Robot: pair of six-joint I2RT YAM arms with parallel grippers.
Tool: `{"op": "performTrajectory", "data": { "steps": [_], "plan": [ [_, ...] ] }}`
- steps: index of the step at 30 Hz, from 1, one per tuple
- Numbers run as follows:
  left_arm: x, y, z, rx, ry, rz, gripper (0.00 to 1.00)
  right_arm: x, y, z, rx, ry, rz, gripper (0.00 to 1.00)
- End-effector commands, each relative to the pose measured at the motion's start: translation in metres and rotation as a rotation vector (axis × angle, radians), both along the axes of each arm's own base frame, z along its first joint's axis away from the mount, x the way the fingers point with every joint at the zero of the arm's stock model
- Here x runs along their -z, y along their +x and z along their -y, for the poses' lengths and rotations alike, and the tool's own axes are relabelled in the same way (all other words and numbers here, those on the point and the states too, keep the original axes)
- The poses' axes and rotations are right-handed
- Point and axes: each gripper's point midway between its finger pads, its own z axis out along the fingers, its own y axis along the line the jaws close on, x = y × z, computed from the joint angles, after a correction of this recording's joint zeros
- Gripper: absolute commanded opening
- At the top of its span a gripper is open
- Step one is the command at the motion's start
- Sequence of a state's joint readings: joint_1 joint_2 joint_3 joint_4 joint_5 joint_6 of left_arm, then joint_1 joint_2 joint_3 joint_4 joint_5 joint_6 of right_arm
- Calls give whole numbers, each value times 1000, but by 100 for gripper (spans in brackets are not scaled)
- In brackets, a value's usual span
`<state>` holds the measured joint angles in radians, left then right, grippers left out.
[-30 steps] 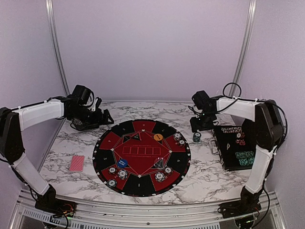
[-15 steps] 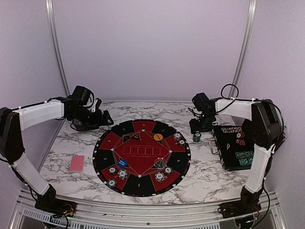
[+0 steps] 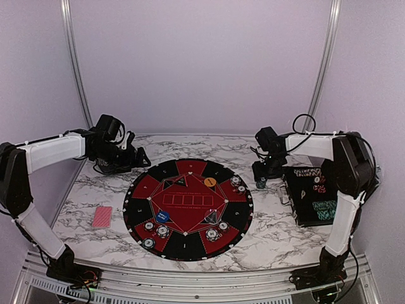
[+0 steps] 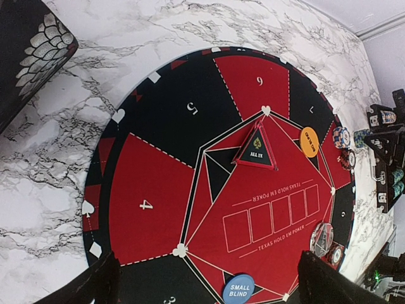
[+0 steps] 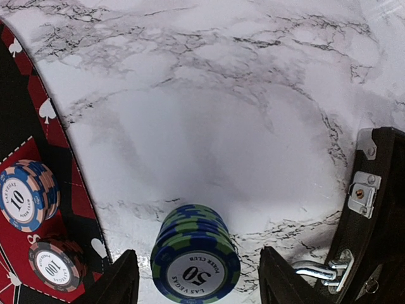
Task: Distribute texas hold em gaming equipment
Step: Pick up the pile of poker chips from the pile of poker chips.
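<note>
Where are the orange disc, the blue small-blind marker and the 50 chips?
orange disc (image 4: 309, 142), left wrist view, centre.
blue small-blind marker (image 4: 238, 291), left wrist view, face.
50 chips (image 5: 193, 273), right wrist view, top label.

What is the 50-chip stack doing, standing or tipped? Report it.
Standing. The 50-chip stack sits flat on the marble table, chips aligned, label face up, beside the mat.
</note>
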<state>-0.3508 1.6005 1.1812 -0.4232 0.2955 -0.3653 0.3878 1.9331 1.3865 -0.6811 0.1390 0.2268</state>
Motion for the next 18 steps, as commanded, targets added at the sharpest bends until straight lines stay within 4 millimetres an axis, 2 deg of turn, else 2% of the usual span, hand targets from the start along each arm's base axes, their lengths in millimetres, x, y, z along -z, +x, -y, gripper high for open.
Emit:
{"op": "performTrajectory", "data": {
  "steps": [1,9,18],
  "plan": [
    [8,-3,-2,10,8,-20,99,5,6,3,12,3,5,62],
    [8,-2,-2,9,8,-19,99,5,6,2,12,3,5,56],
    [8,-3,-2,8,8,-19,99,8,6,2,13,6,-3,54]
  ]
}}
